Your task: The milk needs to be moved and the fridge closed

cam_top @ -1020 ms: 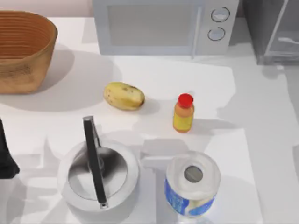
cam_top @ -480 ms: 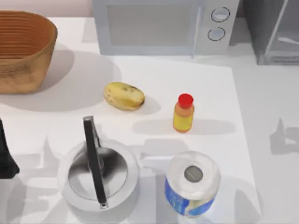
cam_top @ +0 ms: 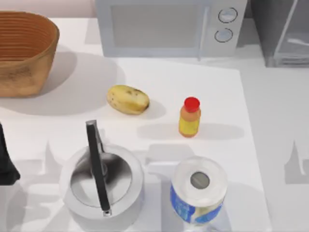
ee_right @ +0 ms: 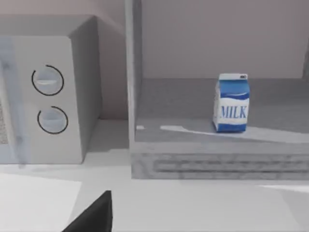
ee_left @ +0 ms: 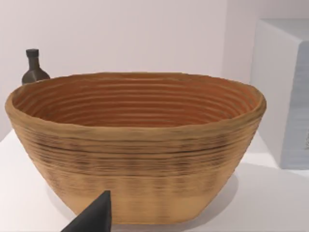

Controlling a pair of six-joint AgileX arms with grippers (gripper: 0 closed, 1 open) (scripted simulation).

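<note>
The milk (ee_right: 231,102), a small white and blue carton, stands upright on the floor inside the fridge (ee_right: 217,162). The fridge (cam_top: 270,43) is the grey cabinet at the table's far right corner, and its pale framed door (cam_top: 292,26) stands open. A dark part of my right gripper (ee_right: 96,217) shows low in the right wrist view, well short of the fridge and apart from the milk. My left arm (cam_top: 5,164) is parked at the table's left edge, and its gripper (ee_left: 94,217) faces the woven basket.
A microwave (cam_top: 169,26) stands at the back, left of the fridge. A woven basket (cam_top: 24,48) is at the back left. A yellow potato (cam_top: 128,99), a red-capped bottle (cam_top: 189,117), a kettle (cam_top: 102,179) and a wrapped paper roll (cam_top: 199,188) stand mid-table.
The arm shadow on the right of the table has slid away from the fridge toward the front right. A pale shape at the fridge is gone. The table's objects have not moved.
</note>
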